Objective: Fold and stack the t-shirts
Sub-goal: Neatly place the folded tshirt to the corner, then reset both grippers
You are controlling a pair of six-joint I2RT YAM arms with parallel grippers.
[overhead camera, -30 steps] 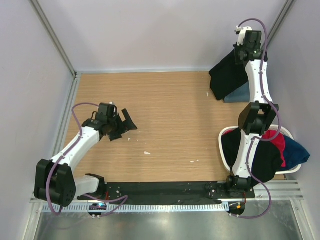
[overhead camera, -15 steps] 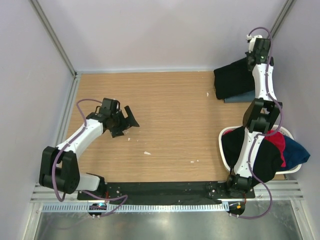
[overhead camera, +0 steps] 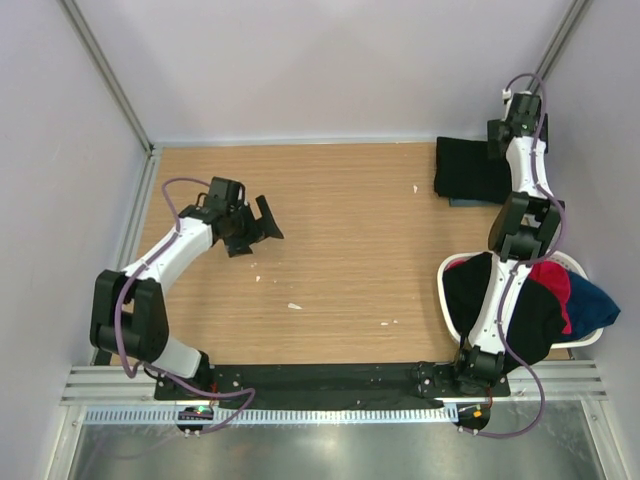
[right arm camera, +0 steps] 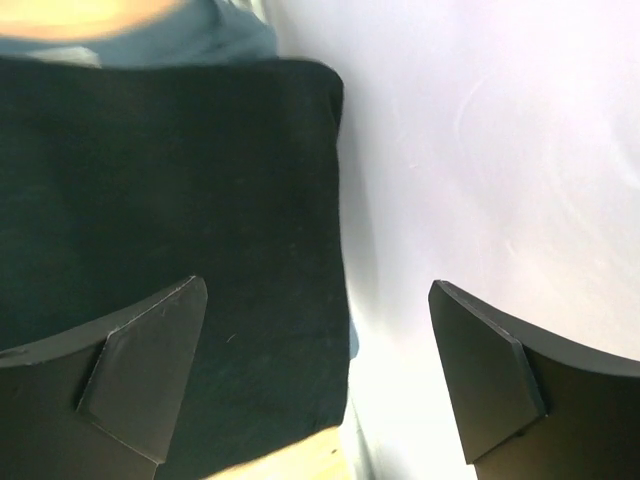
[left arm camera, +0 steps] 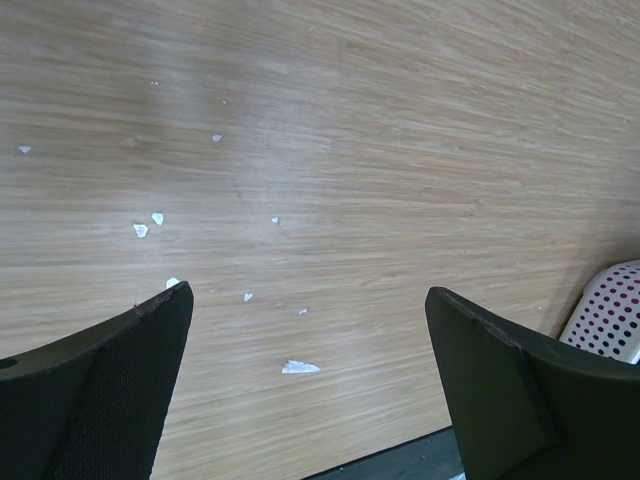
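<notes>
A folded black t-shirt (overhead camera: 468, 170) lies flat at the back right corner of the table. It sits on a slate-blue t-shirt (overhead camera: 478, 202), whose edge peeks out at the front. My right gripper (overhead camera: 500, 140) hovers over the black shirt's right edge by the wall. In the right wrist view the right gripper (right arm camera: 318, 380) is open with nothing between its fingers, the black t-shirt (right arm camera: 170, 180) below and the slate-blue one (right arm camera: 200, 40) beyond. My left gripper (overhead camera: 262, 222) is open over bare wood, far from the shirts. The left wrist view also shows the left gripper (left arm camera: 310, 380) empty.
A white perforated basket (overhead camera: 445, 290) stands at the right front, holding a black shirt (overhead camera: 520, 310), a magenta-red one (overhead camera: 552, 285) and a blue one (overhead camera: 595, 305). Its rim (left arm camera: 610, 310) shows in the left wrist view. Small white scraps (overhead camera: 294, 306) dot the wood. Walls enclose the table.
My right gripper has opened and let go of the black t-shirt, which dropped flat onto the slate-blue one. The right arm moved down and to the right. The left gripper shifted slightly farther back.
</notes>
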